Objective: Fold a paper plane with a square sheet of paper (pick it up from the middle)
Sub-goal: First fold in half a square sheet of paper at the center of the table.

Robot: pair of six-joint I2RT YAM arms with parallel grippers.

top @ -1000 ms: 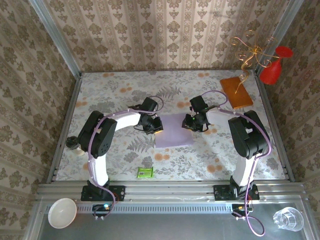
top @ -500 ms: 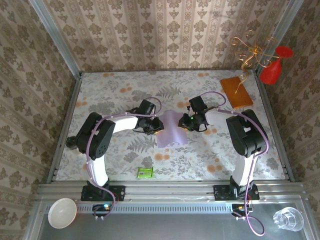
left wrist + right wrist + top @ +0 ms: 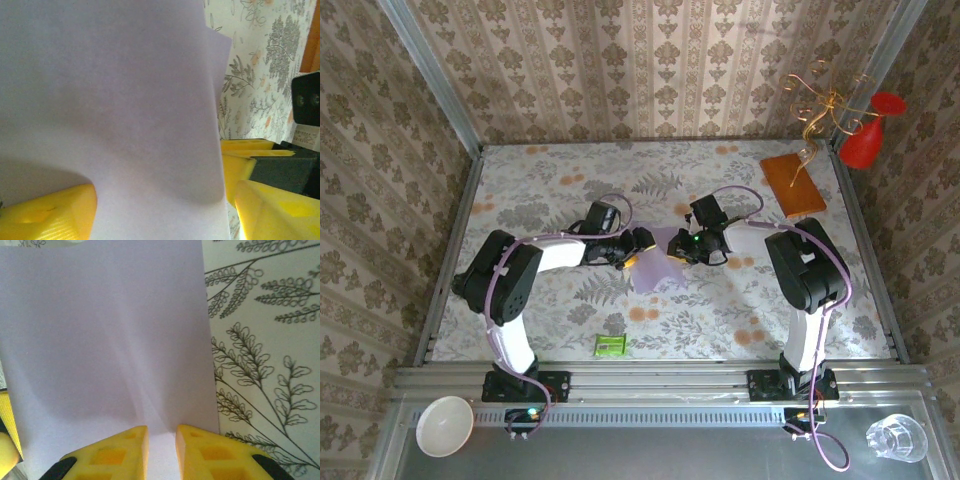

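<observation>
The square sheet of paper (image 3: 658,264) is pale lavender and lies buckled at mid-table, its near edge arched up too, between the two grippers. My left gripper (image 3: 642,246) stands at the sheet's left edge. In the left wrist view its yellow fingers (image 3: 47,212) are wide apart, open, with the paper (image 3: 125,100) draped loosely between them. My right gripper (image 3: 680,247) is at the sheet's right side. Seen from the right wrist, its gripper (image 3: 161,445) has its fingers close together, pinched on the paper (image 3: 110,330) edge.
An orange-brown board (image 3: 793,184) lies at the back right, beside a red glass (image 3: 868,135) and a wire ornament (image 3: 820,105). A small green packet (image 3: 610,345) sits near the front. A white bowl (image 3: 444,425) and a clear glass (image 3: 897,437) stand on the near rail.
My left gripper has opened and let go of the sheet. Both grippers have come closer together, and the sheet has buckled up and looks narrower from above.
</observation>
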